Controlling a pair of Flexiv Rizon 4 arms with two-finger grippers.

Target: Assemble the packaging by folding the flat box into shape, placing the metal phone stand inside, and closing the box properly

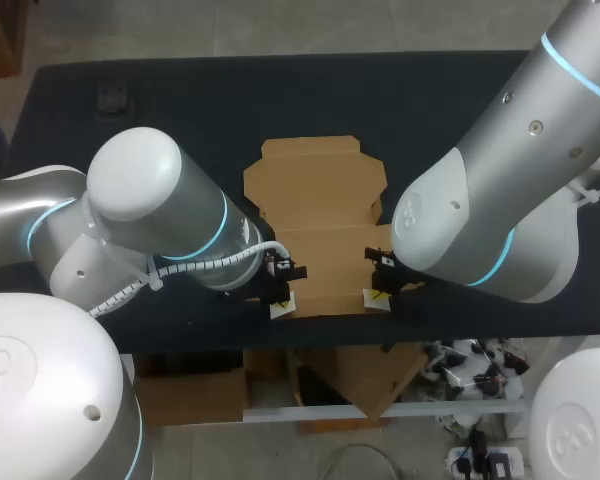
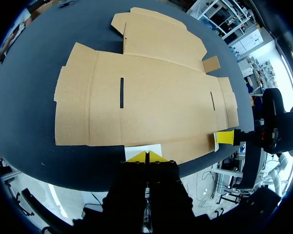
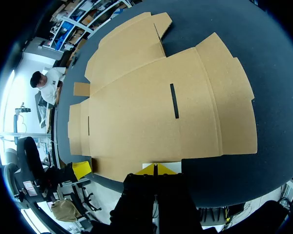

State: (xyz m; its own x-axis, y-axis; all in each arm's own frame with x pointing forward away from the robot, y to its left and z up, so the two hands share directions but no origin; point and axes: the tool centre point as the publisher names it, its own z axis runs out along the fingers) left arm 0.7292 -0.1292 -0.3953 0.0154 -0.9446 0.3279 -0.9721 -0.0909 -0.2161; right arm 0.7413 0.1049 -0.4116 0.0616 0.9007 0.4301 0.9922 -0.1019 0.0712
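The brown cardboard box [image 1: 315,215] lies flat and unfolded in the middle of the dark table, also seen in the left wrist view [image 2: 156,97] and the right wrist view [image 3: 156,107]. My left gripper [image 1: 282,305] [image 2: 146,156] is shut, its yellow tips together at the left part of the sheet's near edge, by a small white patch [image 2: 144,148]. My right gripper [image 1: 377,297] [image 3: 156,169] is shut too, at the right part of the same edge; its yellow tip also shows in the left wrist view [image 2: 226,137]. Neither holds anything that I can see.
A small dark grey object [image 1: 110,97], which may be the phone stand, sits at the table's far left. Bare dark table [image 1: 180,120] surrounds the sheet. The table's near edge runs just behind both grippers.
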